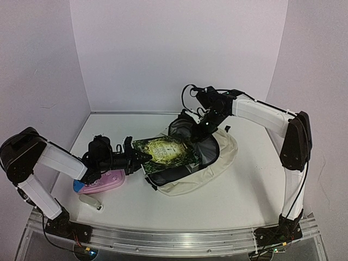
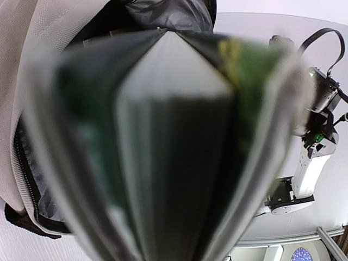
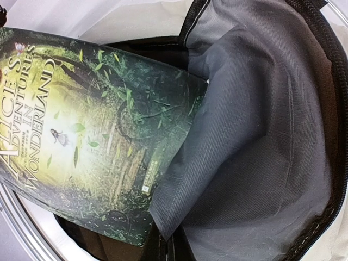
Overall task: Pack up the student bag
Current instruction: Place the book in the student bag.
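White shells, black joints on left arm (image 1: 54, 160) and right arm (image 1: 261, 114), black left gripper (image 1: 142, 158), black right gripper (image 1: 207, 126), thin black cable (image 1: 187, 93) looped just behind right tool, black bases (image 1: 62, 225) on silver rail (image 1: 174, 237)

The student bag (image 1: 217, 163) is cream woven cloth, matt and soft; its grey lining (image 3: 255, 136) is fine-ribbed fabric with a faint sheen. The book (image 1: 166, 152) has a glossy printed paper cover. My left arm (image 1: 57, 160) wears smooth white plastic. The rail (image 1: 174, 239) is brushed metal.
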Controlling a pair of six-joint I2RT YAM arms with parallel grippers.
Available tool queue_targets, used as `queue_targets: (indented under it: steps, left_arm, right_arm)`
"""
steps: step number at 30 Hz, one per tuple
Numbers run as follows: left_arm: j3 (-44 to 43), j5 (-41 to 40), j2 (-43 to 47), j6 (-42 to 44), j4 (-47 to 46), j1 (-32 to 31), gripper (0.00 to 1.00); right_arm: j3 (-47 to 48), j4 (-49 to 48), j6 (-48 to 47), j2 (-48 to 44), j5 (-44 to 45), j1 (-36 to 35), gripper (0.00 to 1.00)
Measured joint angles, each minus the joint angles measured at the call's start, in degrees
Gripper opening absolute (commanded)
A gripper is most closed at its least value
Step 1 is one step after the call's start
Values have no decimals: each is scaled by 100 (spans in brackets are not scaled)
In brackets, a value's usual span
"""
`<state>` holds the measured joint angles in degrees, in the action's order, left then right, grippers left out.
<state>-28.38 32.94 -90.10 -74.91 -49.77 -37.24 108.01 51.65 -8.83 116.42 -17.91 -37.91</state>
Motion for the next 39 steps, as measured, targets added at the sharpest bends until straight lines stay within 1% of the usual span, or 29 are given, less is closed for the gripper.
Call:
queue_targets:
  steps: [7, 15, 24, 28, 31, 34, 36, 39]
  left_arm:
    - [-261, -304, -341, -31, -86, -463, 0]
    - [-343, -323, -569, -171, -190, -874, 0]
    - [-323, -485, -511, -149, -116, -956, 0]
    - [-789, -646, -726, -21, 132, -972, 0]
    - [-1291, -876, -1190, -9, 91, -940, 0]
    - [-1755, -1028, -1745, -15, -159, -895, 0]
    - [-2123, -1061, -2092, -25, -224, -893, 4]
    - [-2550, -1104, -2443, -44, -235, -908, 26]
  right_arm:
    - [4, 78, 36, 0, 30, 2, 0]
    - [44, 153, 59, 0, 47, -14, 0]
    - [30, 178, 56, -7, -160, 0, 0]
    - [-96, 156, 54, -115, -284, 0, 0]
    - [-131, 165, 50, -218, -340, 0, 0]
    - [-131, 154, 46, -299, -377, 0, 0]
    - [-132, 153, 46, -326, -394, 0, 0]
    - [-140, 145, 47, -332, -417, 0, 0]
